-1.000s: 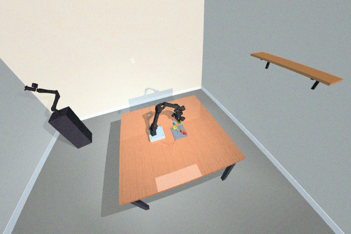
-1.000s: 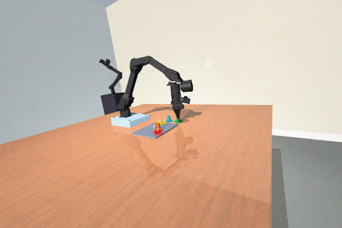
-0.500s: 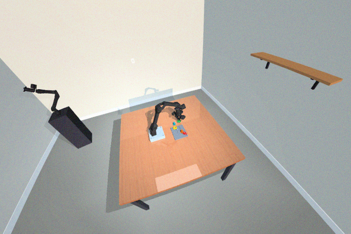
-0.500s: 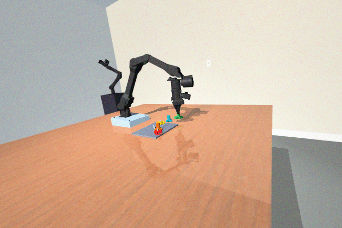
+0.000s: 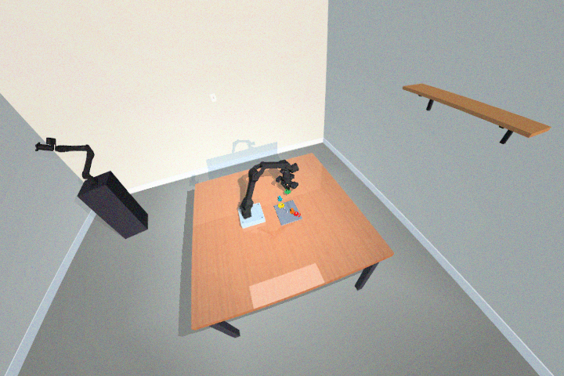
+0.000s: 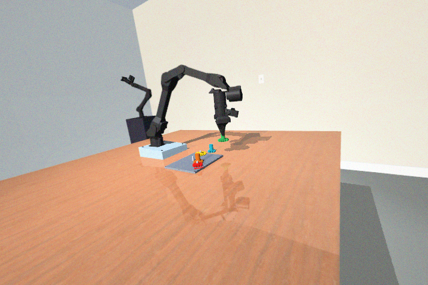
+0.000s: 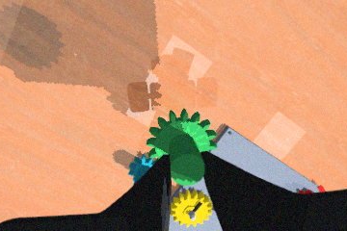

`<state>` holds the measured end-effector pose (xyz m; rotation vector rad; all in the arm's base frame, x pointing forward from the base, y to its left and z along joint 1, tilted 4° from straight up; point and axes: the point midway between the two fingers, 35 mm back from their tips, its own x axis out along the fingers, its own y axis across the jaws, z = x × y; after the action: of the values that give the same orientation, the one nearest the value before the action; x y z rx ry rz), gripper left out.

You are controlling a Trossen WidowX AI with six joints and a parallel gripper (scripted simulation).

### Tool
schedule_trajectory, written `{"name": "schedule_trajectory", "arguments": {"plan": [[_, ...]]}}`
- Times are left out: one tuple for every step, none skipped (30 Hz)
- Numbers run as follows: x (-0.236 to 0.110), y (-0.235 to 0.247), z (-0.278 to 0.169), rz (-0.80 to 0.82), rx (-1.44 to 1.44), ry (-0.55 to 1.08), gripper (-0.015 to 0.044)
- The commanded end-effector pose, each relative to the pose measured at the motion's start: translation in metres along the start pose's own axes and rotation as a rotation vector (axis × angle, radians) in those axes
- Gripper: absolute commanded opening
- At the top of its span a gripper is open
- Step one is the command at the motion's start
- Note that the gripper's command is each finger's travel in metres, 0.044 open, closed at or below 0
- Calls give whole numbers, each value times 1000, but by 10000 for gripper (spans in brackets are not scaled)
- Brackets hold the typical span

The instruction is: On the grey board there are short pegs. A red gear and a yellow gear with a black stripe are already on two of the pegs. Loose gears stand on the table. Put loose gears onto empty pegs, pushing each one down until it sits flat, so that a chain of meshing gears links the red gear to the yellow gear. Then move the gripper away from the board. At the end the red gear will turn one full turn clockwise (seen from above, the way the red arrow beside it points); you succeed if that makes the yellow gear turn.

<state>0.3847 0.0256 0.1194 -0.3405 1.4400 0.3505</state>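
My gripper (image 5: 287,187) (image 6: 223,135) (image 7: 185,159) is shut on the stem of the green gear (image 5: 287,192) (image 6: 223,139) (image 7: 183,117) and holds it above the table beyond the grey board (image 5: 283,218) (image 6: 179,165) (image 7: 249,151). The yellow gear (image 5: 280,205) (image 6: 201,153) (image 7: 179,210) sits near the board's far end, its black stripe showing in the wrist view. The red gear (image 5: 296,214) (image 6: 197,164) is near the opposite end. An orange gear (image 5: 292,211) (image 6: 197,157) stands on the board beside the red gear. A cyan gear (image 5: 280,198) (image 6: 211,148) (image 7: 140,169) stands on the table near the yellow gear.
A pale peg (image 6: 192,158) rises from the board between the yellow and orange gears. The arm's light blue base (image 5: 252,215) (image 6: 162,150) stands beside the board. The wooden table (image 5: 229,261) (image 6: 120,218) carries everything. A second arm on a dark pedestal (image 5: 113,204) stands off the table.
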Motion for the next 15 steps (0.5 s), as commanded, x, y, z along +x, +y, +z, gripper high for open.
{"name": "schedule_trajectory", "arguments": {"plan": [[-13,-1,1,-8,-4,-12,0],[-15,-1,1,-8,-4,-12,0],[-18,-1,1,-8,-4,-12,0],[-20,-1,1,-8,-4,-12,0],[-22,-1,1,-8,-4,-12,0],[-25,-1,0,-8,-4,-12,0],[-27,-1,0,-8,-4,-12,0],[-29,-1,0,-8,-4,-12,0],[-32,-1,0,-8,-4,-12,0],[-34,-1,-1,-8,-4,-12,0],[-37,-1,-1,-8,-4,-12,0],[-39,-1,-1,-8,-4,-12,0],[-41,-1,-1,-8,-4,-12,0],[-44,-1,-2,-8,-4,-12,0],[-46,-1,-2,-8,-4,-12,0]]}}
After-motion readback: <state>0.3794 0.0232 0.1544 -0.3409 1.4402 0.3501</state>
